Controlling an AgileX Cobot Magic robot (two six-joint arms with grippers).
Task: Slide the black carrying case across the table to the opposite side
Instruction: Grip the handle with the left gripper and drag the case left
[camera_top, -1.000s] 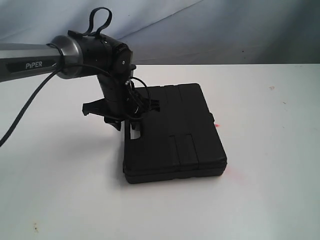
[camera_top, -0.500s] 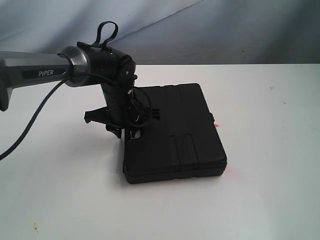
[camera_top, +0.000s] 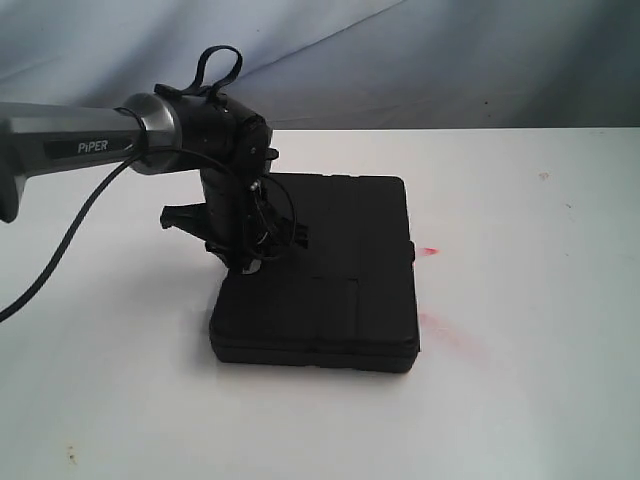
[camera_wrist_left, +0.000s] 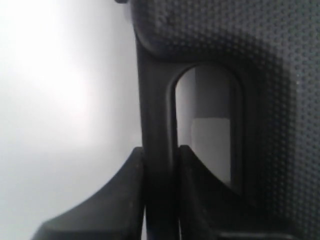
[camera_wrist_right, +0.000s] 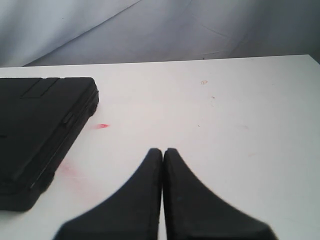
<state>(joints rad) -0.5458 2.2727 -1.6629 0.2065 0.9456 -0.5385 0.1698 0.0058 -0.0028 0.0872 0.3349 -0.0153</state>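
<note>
The flat black case (camera_top: 330, 280) lies on the white table (camera_top: 520, 380), left of the table's middle, its ribbed lid up. My left gripper (camera_top: 247, 262) comes down on the case's left edge and is shut on the handle bar (camera_wrist_left: 156, 125), one finger outside the bar and one inside the cut-out slot (camera_wrist_left: 207, 125). The textured lid (camera_wrist_left: 260, 60) fills the right part of the left wrist view. My right gripper (camera_wrist_right: 163, 150) is shut on nothing, high over the bare table, well to the right of the case (camera_wrist_right: 40, 130); the exterior view does not show it.
Faint red smears (camera_top: 440, 325) and a small red mark (camera_top: 430, 250) lie on the table just right of the case. A grey-blue backdrop (camera_top: 400, 60) runs behind the table's far edge. White tabletop stretches right of the case.
The case has slid left and toward the near edge and turned slightly, held by my left gripper. Red smears where it lay now show.
</note>
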